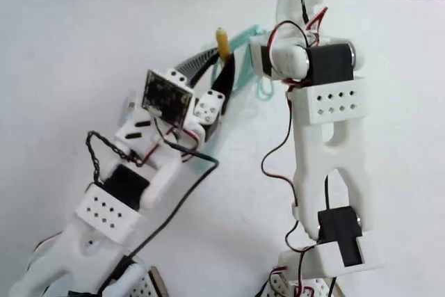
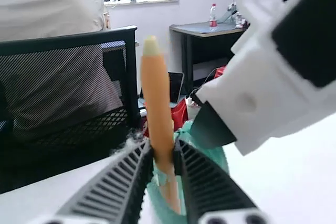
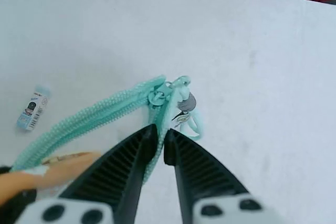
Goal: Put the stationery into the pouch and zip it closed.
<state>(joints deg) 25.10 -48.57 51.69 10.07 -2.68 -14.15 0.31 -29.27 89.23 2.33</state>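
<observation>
A teal pouch (image 1: 245, 41) lies at the back of the white table, its zipper teeth parted along the top. My left gripper (image 2: 163, 148) is shut on an orange pen (image 2: 156, 108), held upright with its lower end in the pouch opening (image 2: 210, 156). In the high view the pen (image 1: 222, 42) sticks up beside the pouch. My right gripper (image 3: 160, 132) is shut on the pouch's edge (image 3: 157, 124), just short of the zipper slider (image 3: 157, 97) and its grey pull tab (image 3: 186, 103). The pen (image 3: 58, 167) shows at that view's edge.
A small white-and-blue stationery item (image 3: 32, 108) lies on the table beside the pouch, seen small in the right wrist view. The right arm's white body (image 2: 273, 82) hangs close over the pouch. Chairs and desks stand behind the table.
</observation>
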